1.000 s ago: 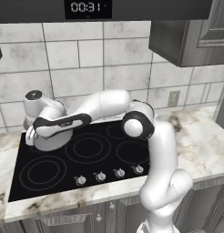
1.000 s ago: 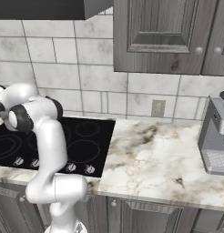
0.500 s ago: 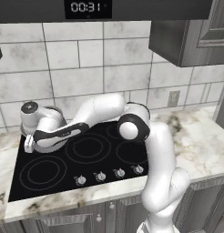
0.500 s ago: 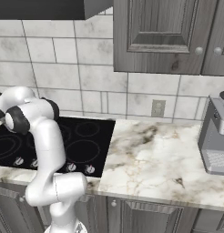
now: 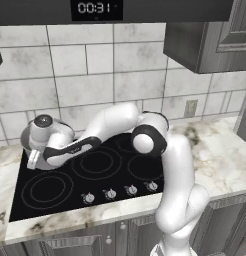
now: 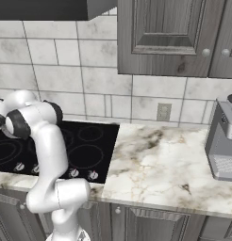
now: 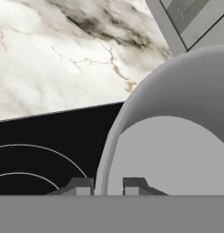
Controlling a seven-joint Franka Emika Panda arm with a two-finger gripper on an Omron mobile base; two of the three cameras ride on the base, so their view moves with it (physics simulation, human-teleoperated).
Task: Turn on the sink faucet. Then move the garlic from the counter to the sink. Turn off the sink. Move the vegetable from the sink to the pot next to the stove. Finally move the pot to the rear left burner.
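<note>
The grey pot (image 5: 31, 141) is at the stove's (image 5: 70, 197) rear left corner, over the rear left burner. I cannot tell whether it rests on the glass. My gripper (image 5: 34, 159) is shut on the pot's near rim. In the hand view the pot's rim (image 7: 108, 145) runs down between my gripper's (image 7: 108, 185) two fingertips, and the pot's plain grey inside (image 7: 177, 154) lies to the right. The garlic, the faucet and the sink are out of view.
Marble counter (image 6: 160, 160) stretches right of the stove, with a grey coffee machine (image 6: 225, 141) at its far end. Stove knobs (image 5: 120, 191) line the front edge. Marble counter (image 7: 54, 50) also borders the stove on the pot's side. Tiled wall stands close behind.
The arm has carried the pot to the left and slightly toward the back wall over the stove. The gripper has stayed shut on the rim.
</note>
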